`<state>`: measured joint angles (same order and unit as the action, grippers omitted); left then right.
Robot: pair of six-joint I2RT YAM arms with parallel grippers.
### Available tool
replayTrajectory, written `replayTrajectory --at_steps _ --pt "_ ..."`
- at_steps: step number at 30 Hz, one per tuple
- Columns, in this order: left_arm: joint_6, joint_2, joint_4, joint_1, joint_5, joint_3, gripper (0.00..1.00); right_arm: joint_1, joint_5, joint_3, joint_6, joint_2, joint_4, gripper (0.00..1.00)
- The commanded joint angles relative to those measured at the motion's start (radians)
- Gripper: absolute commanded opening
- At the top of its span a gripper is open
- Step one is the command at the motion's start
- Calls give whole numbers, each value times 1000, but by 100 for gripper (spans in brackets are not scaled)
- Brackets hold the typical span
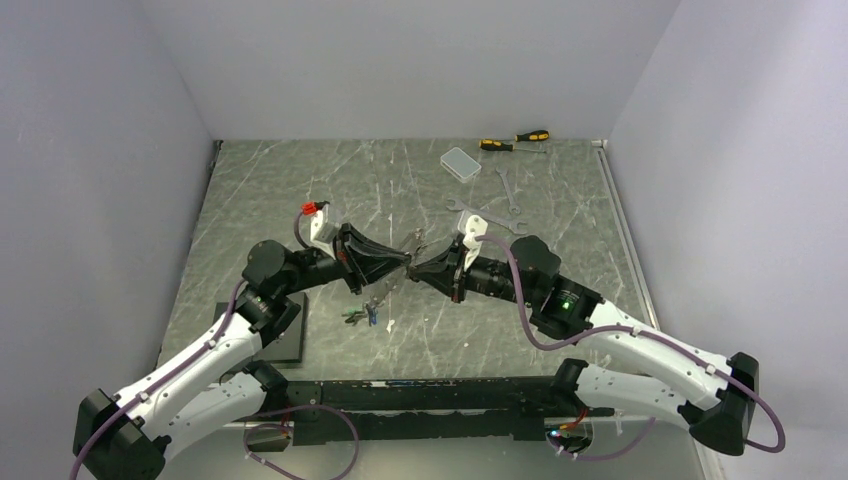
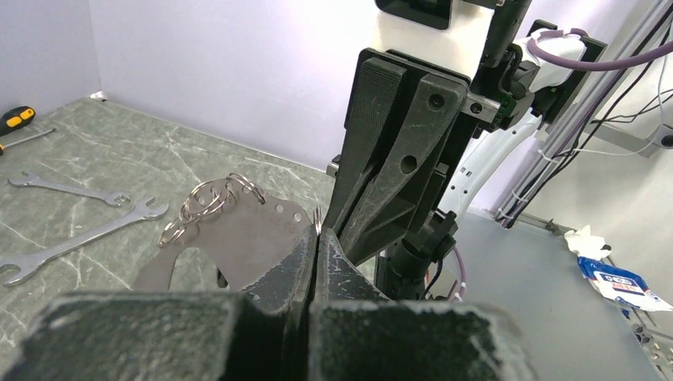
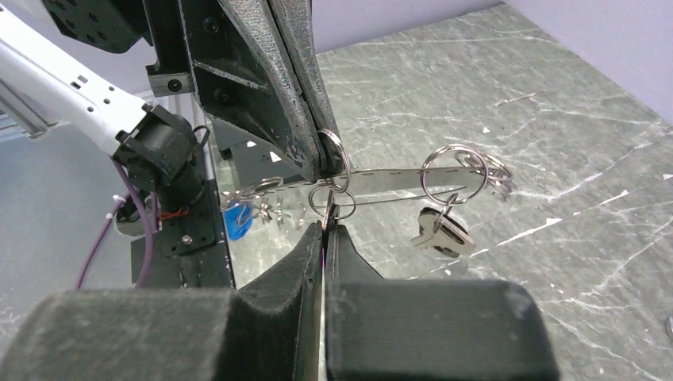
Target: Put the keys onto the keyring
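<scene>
Left tool (image 2: 316, 238), fingers pressed together, pinches the rim of the keyring (image 2: 254, 230). In the left wrist view the keyring's flat, perforated silver band spreads toward 9 o'clock from the tool's tips. Right tool (image 3: 325, 230) meets it tip to tip and clamps the same keyring at a small split ring (image 3: 321, 200). A dark-headed key (image 3: 440, 232) hangs at 3 o'clock of those tips. More keys (image 1: 362, 316) hang from the keyring at 7 o'clock of the tools.
</scene>
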<state>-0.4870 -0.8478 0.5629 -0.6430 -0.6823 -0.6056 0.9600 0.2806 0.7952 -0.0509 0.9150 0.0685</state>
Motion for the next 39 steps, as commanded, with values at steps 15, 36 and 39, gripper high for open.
replayTrajectory --at_steps 15,36,39 --pt "40 10 -8 -8 -68 -19 0 6 94 136 71 -80 -243 0" --pt "253 11 -462 -30 -172 -176 22 6 146 359 153 59 -520 0" --pt "344 21 -635 -31 -165 -239 49 6 159 385 151 81 -544 0"
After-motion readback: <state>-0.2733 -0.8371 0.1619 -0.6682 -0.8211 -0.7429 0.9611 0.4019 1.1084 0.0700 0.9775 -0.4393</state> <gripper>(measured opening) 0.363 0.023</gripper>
